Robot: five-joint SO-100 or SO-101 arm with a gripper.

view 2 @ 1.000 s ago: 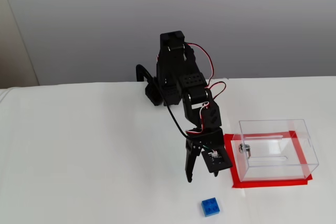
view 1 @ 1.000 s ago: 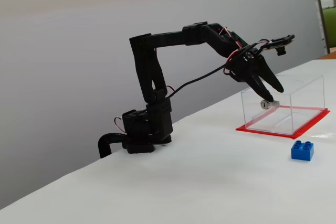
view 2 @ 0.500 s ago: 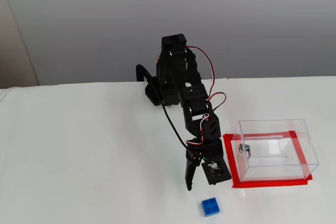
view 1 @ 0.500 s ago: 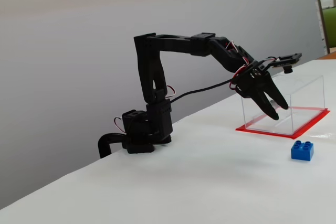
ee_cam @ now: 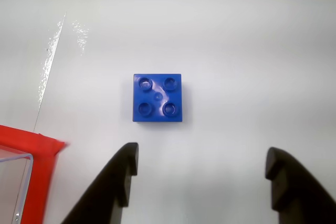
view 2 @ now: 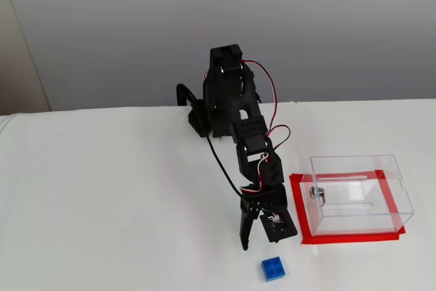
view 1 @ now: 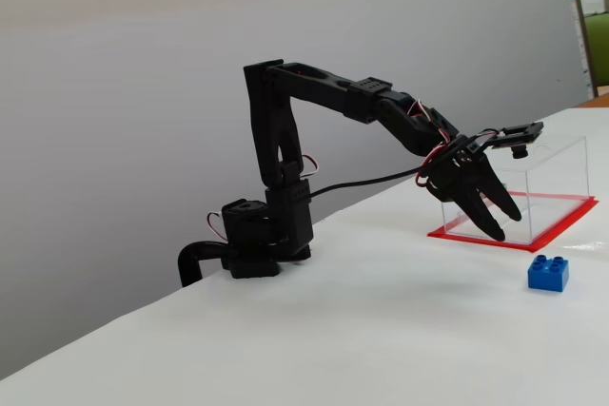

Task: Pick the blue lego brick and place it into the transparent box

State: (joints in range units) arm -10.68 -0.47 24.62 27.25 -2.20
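The blue lego brick [ee_cam: 157, 98] lies studs up on the white table, also seen in both fixed views [view 1: 548, 273] [view 2: 273, 268]. My gripper [ee_cam: 202, 163] is open and hovers above the table short of the brick, its two black fingers spread wide and empty. In a fixed view the gripper [view 1: 500, 221] hangs left of the brick, in front of the transparent box [view 1: 557, 183]. From above, the gripper [view 2: 262, 242] sits just behind the brick, left of the transparent box [view 2: 361, 192] on its red base.
The arm's black base [view 2: 204, 117] stands at the table's back edge near the grey wall. A small silver metal part [view 2: 315, 193] sits on the box's left wall. The red base corner [ee_cam: 37, 177] shows at the wrist view's lower left.
The arm has lowered over the last second, carrying the open gripper straight down toward the table. Brick and box have not moved.
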